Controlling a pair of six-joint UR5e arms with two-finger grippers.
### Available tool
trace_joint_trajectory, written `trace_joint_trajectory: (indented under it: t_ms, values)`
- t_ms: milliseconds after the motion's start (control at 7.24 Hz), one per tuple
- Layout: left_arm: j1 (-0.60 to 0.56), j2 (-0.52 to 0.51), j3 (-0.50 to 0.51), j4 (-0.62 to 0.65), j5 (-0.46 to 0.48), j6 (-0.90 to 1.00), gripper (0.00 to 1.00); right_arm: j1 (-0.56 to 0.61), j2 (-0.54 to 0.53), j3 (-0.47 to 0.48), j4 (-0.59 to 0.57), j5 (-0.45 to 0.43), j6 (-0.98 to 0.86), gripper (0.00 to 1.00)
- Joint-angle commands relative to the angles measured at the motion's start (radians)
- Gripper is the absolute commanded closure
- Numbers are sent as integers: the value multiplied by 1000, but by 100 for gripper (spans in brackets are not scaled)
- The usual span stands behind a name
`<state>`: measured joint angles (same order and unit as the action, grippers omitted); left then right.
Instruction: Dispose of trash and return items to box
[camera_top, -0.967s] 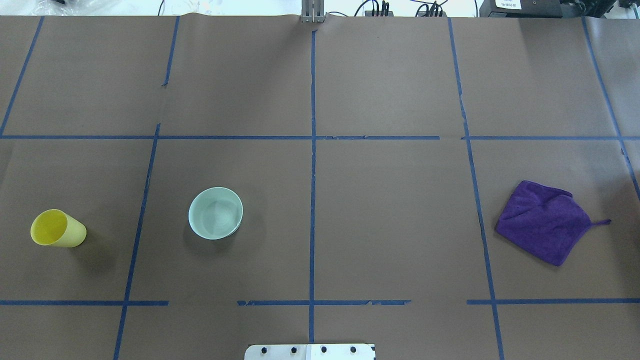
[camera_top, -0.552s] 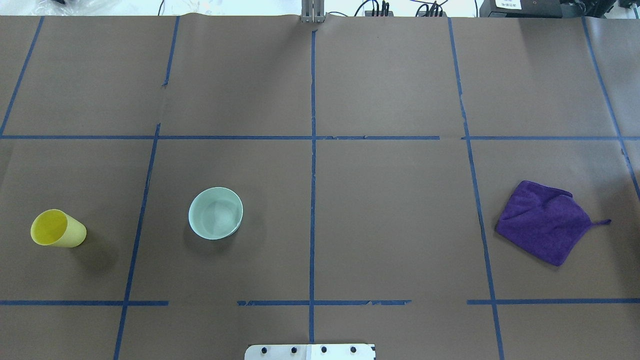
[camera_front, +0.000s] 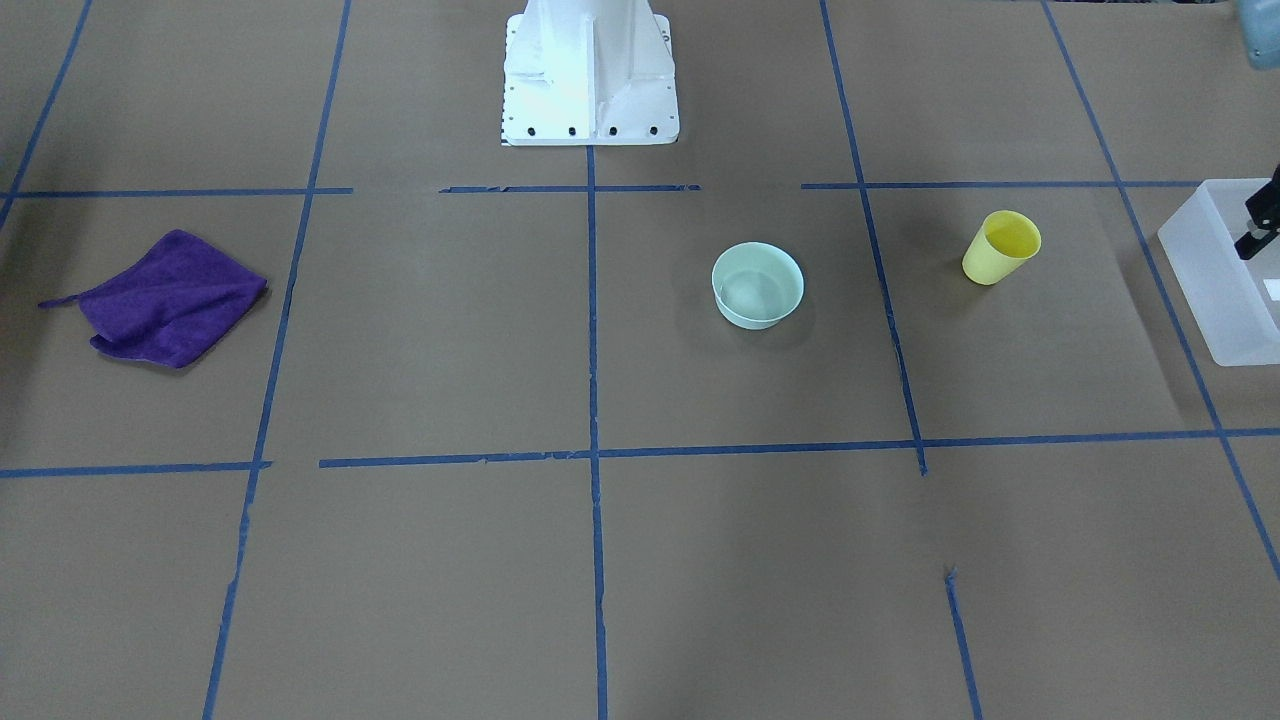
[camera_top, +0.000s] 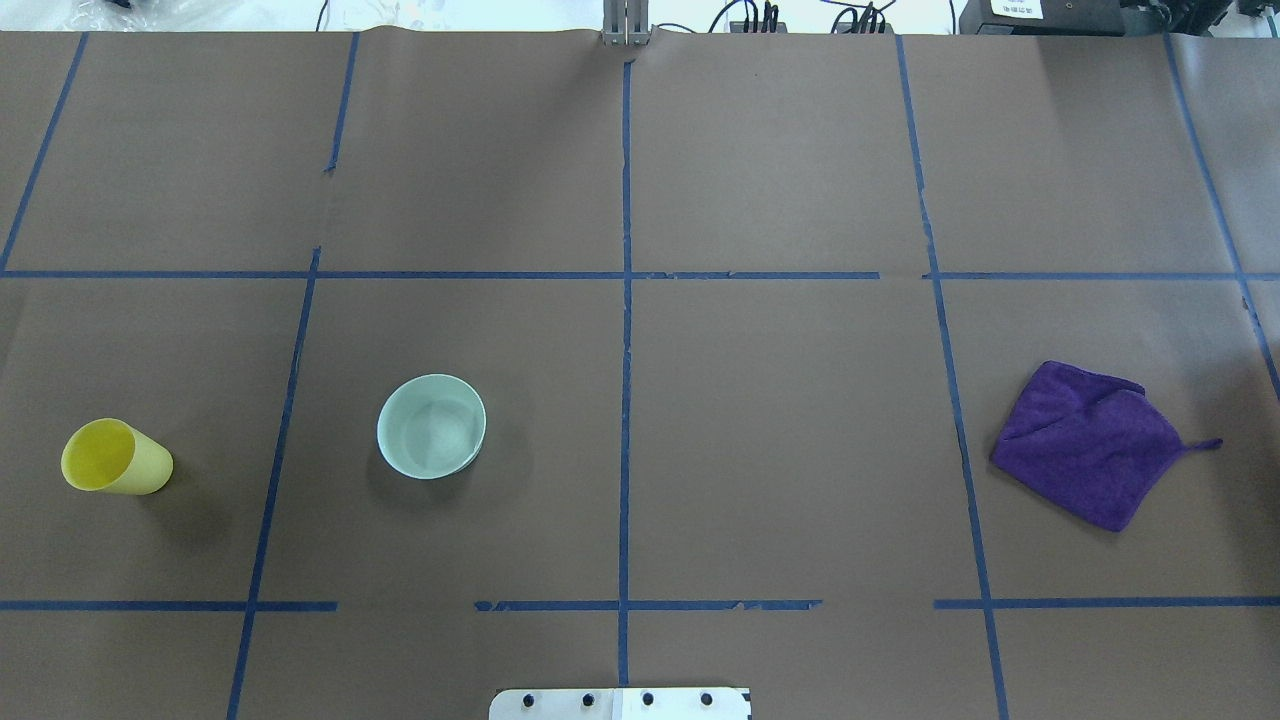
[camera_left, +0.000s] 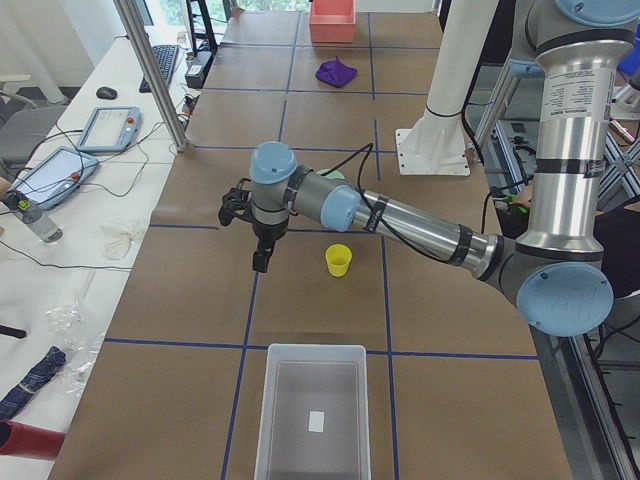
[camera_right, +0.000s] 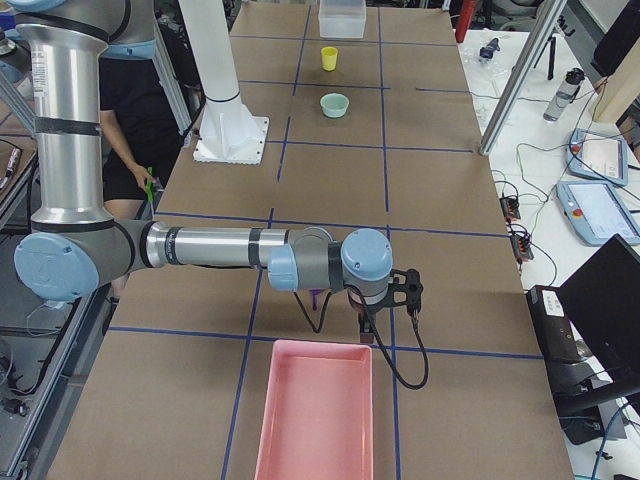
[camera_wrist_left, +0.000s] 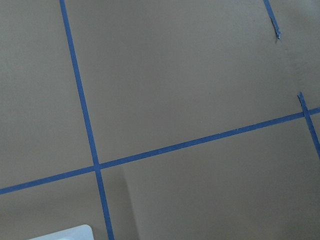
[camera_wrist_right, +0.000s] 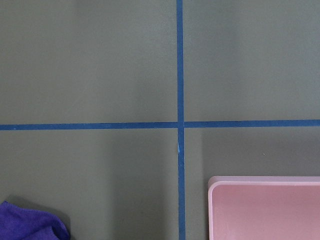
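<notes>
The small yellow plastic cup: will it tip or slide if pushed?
The small yellow plastic cup looks empty, so probably light. Upright on a base narrower than its rim, it likely tips under a high push.

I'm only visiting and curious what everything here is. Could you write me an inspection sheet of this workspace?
Surface: table, brown paper, blue tape grid.
Job's things: yellow cup upright; mint bowl apart from it; frosted box, looks empty.
Clutter: purple cloth; pink tray.
Grippers: left gripper raised near the box, right gripper by the tray; open or shut unclear.
Cables: black cable off the right wrist.
Surroundings: side bench with tablets; a person.
</notes>
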<state>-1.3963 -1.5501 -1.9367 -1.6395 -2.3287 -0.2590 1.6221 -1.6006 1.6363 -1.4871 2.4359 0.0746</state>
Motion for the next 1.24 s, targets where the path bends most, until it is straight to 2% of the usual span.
trace_joint_trajectory:
  t_ms: [0,138,276,414,552,690,1105]
  values:
    - [100,109,-76,-134,17,-254,0,-4,2,0,-1,-1,1,0]
    - [158,195,-79,-277,22,-358,0,-4,2,-1,-1,0,2,0]
    - [240,249,-79,-422,88,-507,0,-2,1,0,-1,8,2,0]
    - [303,287,-67,-522,101,-601,0,-2,1,0,-1,5,2,0]
    - [319,288,-24,-577,103,-618,0,-2,-7,-3,1,3,2,0]
    - [347,288,10,-636,144,-647,0,-2,-10,-1,2,3,2,0]
    - [505,280,22,-661,218,-755,0,-4,-2,-1,1,5,4,0]
